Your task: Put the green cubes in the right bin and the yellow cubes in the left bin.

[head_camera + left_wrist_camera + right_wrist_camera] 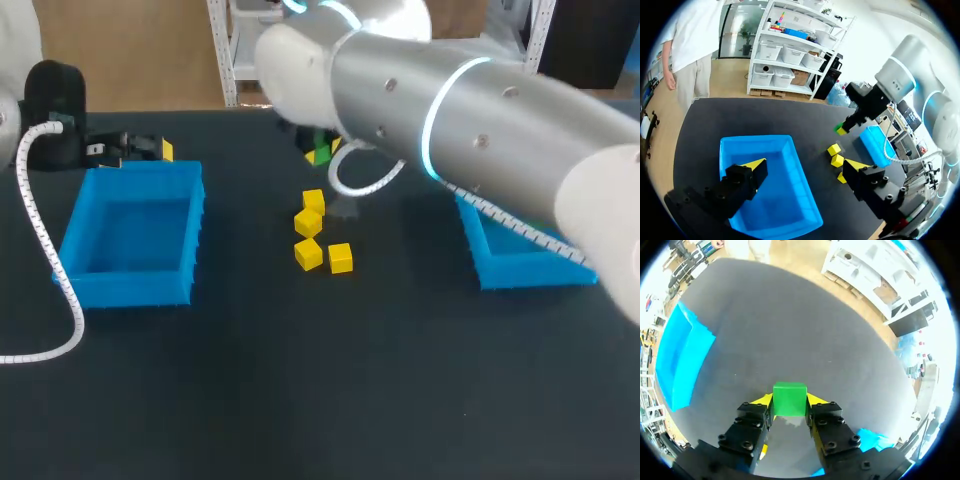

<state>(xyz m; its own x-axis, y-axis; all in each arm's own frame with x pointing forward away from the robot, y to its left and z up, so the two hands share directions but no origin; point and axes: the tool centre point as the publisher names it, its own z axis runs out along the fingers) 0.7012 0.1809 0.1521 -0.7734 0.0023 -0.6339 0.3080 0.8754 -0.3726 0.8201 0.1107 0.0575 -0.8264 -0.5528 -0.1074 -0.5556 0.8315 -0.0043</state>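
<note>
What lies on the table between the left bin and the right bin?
Four yellow cubes lie there in a small cluster, near the middle; the head view shows them best.

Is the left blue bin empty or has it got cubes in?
Empty: the left bin shows only bare blue floor.

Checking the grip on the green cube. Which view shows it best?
The right wrist view: the green cube sits large between the yellow tips of the right gripper, both touching it. The head view shows only a sliver beneath the right arm; the left wrist view shows it small and distant.
</note>
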